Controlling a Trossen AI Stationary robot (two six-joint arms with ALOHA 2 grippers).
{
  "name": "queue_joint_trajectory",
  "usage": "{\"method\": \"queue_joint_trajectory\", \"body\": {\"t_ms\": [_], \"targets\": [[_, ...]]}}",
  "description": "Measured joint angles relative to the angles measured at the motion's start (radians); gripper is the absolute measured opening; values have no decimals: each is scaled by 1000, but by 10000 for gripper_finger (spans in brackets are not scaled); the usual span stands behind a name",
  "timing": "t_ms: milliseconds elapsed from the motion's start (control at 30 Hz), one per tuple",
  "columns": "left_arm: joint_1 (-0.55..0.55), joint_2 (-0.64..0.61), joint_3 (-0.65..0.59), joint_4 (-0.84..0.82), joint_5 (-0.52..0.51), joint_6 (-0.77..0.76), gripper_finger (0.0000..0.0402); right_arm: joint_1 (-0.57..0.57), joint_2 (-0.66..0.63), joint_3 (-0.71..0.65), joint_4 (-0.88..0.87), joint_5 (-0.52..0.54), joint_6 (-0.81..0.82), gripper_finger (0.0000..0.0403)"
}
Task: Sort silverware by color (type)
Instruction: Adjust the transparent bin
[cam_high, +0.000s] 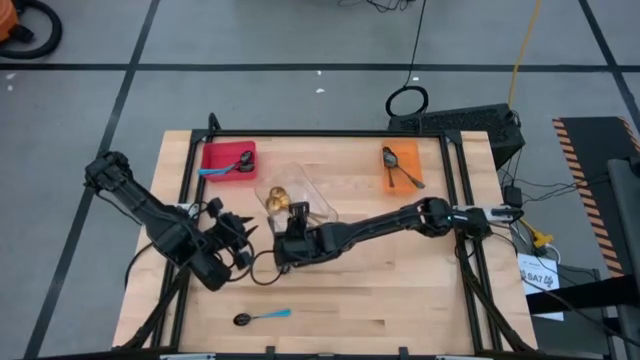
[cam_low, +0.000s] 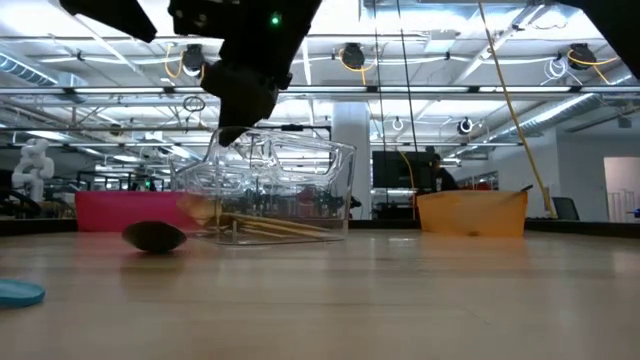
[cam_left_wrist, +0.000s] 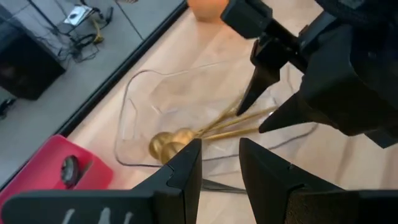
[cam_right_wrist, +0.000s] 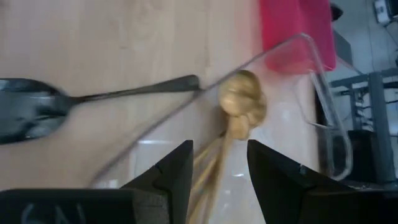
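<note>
Wood table (cam_high: 400, 290), grey taped floor (cam_high: 300, 40)

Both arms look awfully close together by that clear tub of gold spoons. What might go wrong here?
1. The right gripper hangs open over the clear tub with the left gripper open close beside it, so the arms might bump.
2. The gold spoons lie bunched together, so a grab might lift several or slip.
3. A dark spoon lies just outside the tub's wall; a nudge could push it away.

We note a wooden table (cam_high: 400, 290) bearing red tray (cam_high: 215, 158), clear container (cam_high: 318, 192), orange tray (cam_high: 405, 150). Blue-handled spoon (cam_high: 262, 316) lies near its front edge.
</note>
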Motion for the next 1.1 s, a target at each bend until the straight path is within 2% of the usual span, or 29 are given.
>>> {"method": "queue_joint_trajectory", "body": {"t_ms": [167, 400, 600, 800, 933, 1100], "targets": [[18, 0, 1, 4, 8, -31, 115, -11, -32, 0, -27, 5, -2, 146], [9, 0, 62, -12, 100, -34, 115, -15, -114, 0, -111, 5, -45, 146], [3, 0, 86, -74, 295, -31, 115, -31, -173, 0, -318, -1, -21, 146], [1, 0, 85, -145, 285, -29, 115, -53, -221, -9, -562, -1, 66, 146], [3, 0, 85, -169, 238, -1, 115, -59, -316, -147, -566, -2, 84, 146], [34, 0, 59, -163, 238, 61, 115, -78, -559, -512, -340, -51, 50, 143]]}}
